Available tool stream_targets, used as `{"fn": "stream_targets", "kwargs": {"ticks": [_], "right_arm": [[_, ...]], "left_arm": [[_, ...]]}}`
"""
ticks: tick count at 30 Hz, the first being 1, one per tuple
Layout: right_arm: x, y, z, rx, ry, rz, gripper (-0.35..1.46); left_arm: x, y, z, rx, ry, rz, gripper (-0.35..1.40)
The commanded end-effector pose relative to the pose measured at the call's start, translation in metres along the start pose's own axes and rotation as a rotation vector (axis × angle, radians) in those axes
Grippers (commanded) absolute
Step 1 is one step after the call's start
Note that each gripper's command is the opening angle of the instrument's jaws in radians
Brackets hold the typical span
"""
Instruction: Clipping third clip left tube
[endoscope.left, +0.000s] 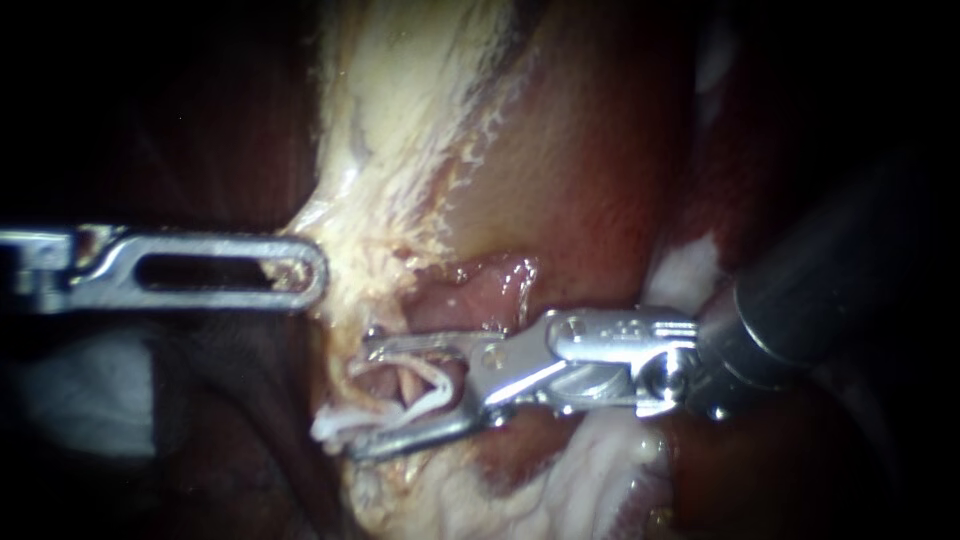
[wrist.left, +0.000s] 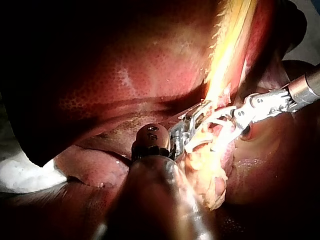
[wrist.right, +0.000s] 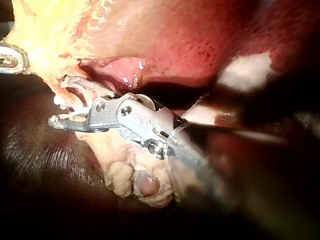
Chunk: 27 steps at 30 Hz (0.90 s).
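My right instrument (endoscope.left: 368, 400) comes in from the right, its two jaws spread wide astride a pinkish tube (endoscope.left: 385, 385). A white V-shaped clip (endoscope.left: 440, 385) sits between these jaws and touches both, its arms running along them on either side of the tube. In the right wrist view the same jaws (wrist.right: 62, 102) straddle the pale strand. My left instrument (endoscope.left: 315, 270), a slotted jaw seen flat-on, holds the edge of the pale fatty tissue (endoscope.left: 400, 100) just above and left of the tube. The left wrist view shows its jaws (wrist.left: 192, 125) closed on that tissue.
Dark red liver (endoscope.left: 600, 150) lies behind and to the right of the pale tissue. White gauze (endoscope.left: 80, 390) sits at the lower left, with another piece (endoscope.left: 690, 270) beside the right shaft. A lumpy pale mass (wrist.right: 135, 180) hangs under the right instrument.
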Motion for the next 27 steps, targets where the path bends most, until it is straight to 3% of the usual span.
{"fn": "stream_targets", "kwargs": {"ticks": [1, 20, 27], "right_arm": [[0.0001, 0.0001, -0.0002, -0.006, 0.000, 0.000, 0.59], [0.0005, 0.0006, -0.0002, -0.063, -0.003, -0.011, 0.59], [0.0008, -0.0001, -0.0017, -0.084, -0.050, -0.005, 0.59]], "left_arm": [[0.0000, 0.0000, 0.0000, -0.001, -0.003, 0.000, -0.35], [0.0004, -0.0009, -0.0002, 0.005, 0.000, -0.003, -0.35], [0.0003, -0.0010, -0.0005, 0.005, 0.001, -0.004, -0.35]]}}
